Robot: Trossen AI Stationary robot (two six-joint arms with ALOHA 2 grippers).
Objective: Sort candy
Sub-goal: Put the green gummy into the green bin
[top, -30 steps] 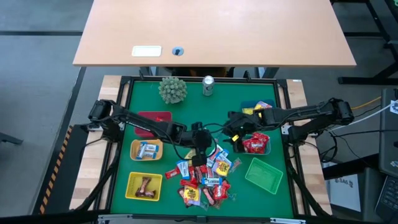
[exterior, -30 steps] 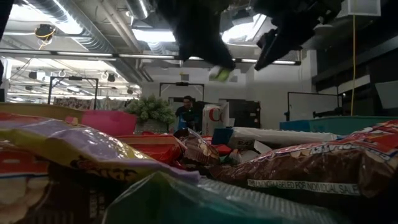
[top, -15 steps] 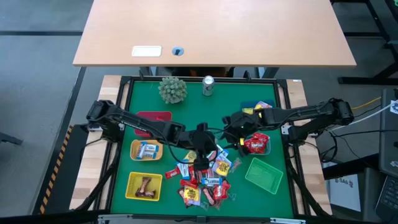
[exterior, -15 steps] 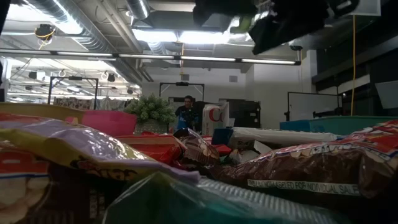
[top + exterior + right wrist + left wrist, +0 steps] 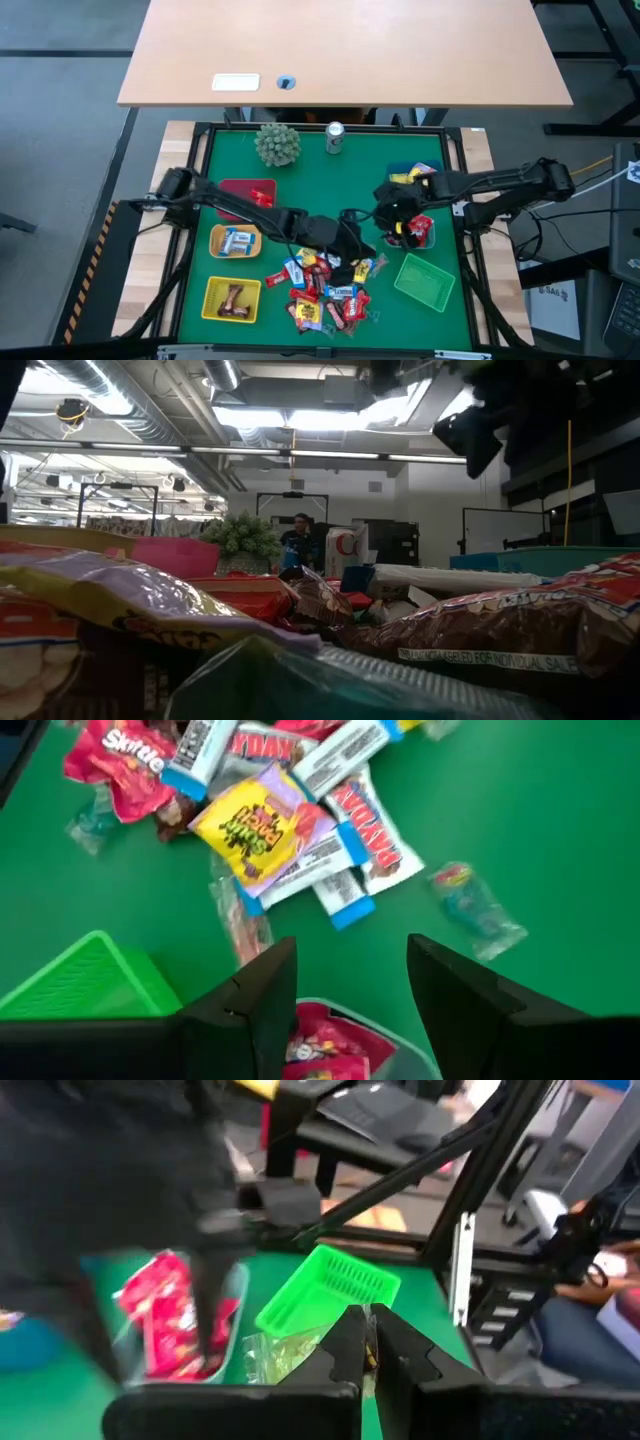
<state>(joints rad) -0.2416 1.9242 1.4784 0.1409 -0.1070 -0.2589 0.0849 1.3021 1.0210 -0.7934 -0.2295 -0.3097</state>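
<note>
The candy pile (image 5: pixel 325 290) lies on the green mat, near the middle of the front edge. My left gripper (image 5: pixel 360 250) reaches over the pile's far right part and is shut on a small yellow-green candy in a clear wrapper (image 5: pixel 290 1355). Past it in the left wrist view lies the green basket (image 5: pixel 330 1285). My right gripper (image 5: pixel 400 215) hangs open over the clear basket of red candy (image 5: pixel 418 232), holding nothing; its wrist view looks down on the candy pile (image 5: pixel 290 820). My left gripper pinches the clear wrapper by one end (image 5: pixel 335 1350) between its two fingertips (image 5: pixel 350 1335). The fingers point toward the table's right side, slanting a little downward. The candy sticks out beside the fingertips, lifted clear of the mat.
Baskets ring the pile: a red one (image 5: pixel 248 192), an orange one with blue-white candy (image 5: pixel 236 241), a yellow one with brown candy (image 5: pixel 232 299), a blue one (image 5: pixel 412 174) and the green one (image 5: pixel 424 280). A spiky green ball (image 5: pixel 277 144) and a silver can (image 5: pixel 334 137) stand at the far edge.
My left gripper has risen from the pile and moved toward the table's right edge with the candy, tipping from pointing steeply down to nearly level. My right gripper has shifted slightly toward the right edge and rolled at the wrist.
</note>
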